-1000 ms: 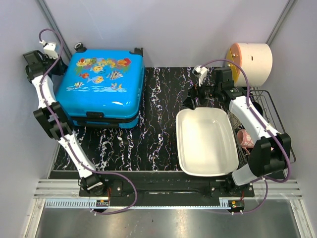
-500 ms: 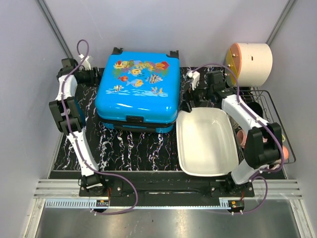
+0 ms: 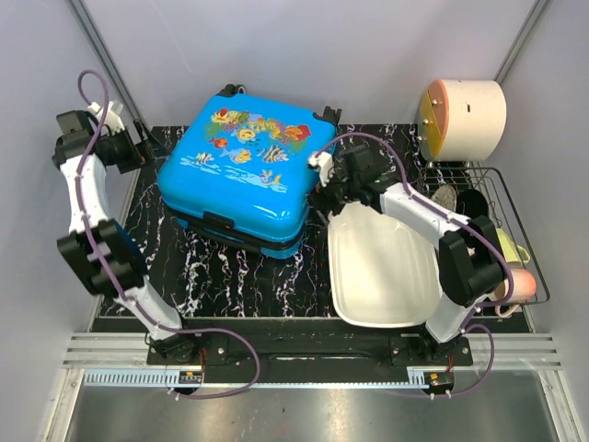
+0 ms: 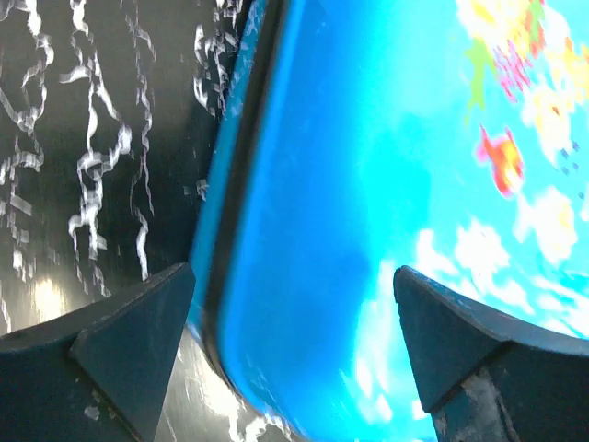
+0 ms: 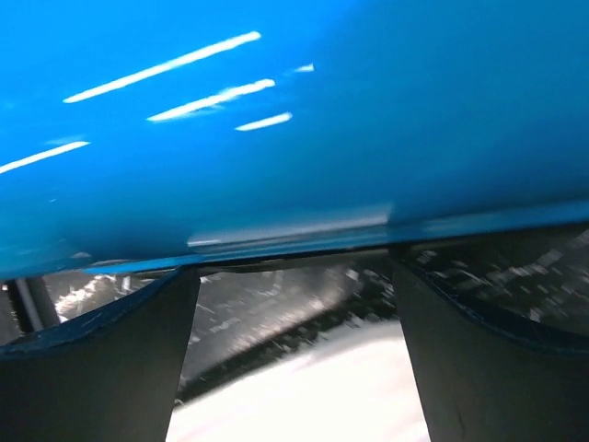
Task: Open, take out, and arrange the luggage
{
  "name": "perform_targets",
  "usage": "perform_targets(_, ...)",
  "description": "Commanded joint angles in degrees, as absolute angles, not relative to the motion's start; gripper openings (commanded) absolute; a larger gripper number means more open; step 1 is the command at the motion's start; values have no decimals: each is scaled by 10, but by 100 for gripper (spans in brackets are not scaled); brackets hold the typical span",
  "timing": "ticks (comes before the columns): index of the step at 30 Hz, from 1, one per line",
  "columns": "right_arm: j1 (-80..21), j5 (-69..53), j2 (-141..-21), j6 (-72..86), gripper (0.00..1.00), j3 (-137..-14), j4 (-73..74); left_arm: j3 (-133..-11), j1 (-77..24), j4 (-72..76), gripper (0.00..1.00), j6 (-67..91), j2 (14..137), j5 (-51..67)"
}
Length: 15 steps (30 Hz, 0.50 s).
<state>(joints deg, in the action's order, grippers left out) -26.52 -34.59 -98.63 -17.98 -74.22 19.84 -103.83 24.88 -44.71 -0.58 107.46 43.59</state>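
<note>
The luggage (image 3: 241,175), a bright blue hard-shell suitcase with a fish print, lies closed and turned askew at the middle back of the black marbled mat (image 3: 235,276). My left gripper (image 3: 138,149) hangs open just left of it, apart from the shell. In the left wrist view the blue shell (image 4: 368,184) fills the space beyond my left gripper (image 4: 293,322), which holds nothing. My right gripper (image 3: 322,181) is open at the suitcase's right edge. In the right wrist view my right gripper (image 5: 294,313) sits under the shell's lower rim (image 5: 294,120), nothing between its fingers.
A white rectangular basin (image 3: 342,276) lies right of the suitcase, under the right arm, and shows below the fingers as the basin (image 5: 304,396). A wire rack (image 3: 515,216) with cups stands at the far right. A cream round box (image 3: 469,118) sits at the back right.
The suitcase has slid right from the back left corner and turned askew. My left gripper has opened and drawn back to the left. My right gripper has moved left to the suitcase's right edge.
</note>
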Motion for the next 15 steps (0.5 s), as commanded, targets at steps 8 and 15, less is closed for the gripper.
perform_targets(8,-414,-269,-927,-35,95,-729,26,-686,344,-474,93,150,689,331)
perform_targets(15,-414,-231,-949,-58,97,-770,12,-532,344,-502,82,171,614,295)
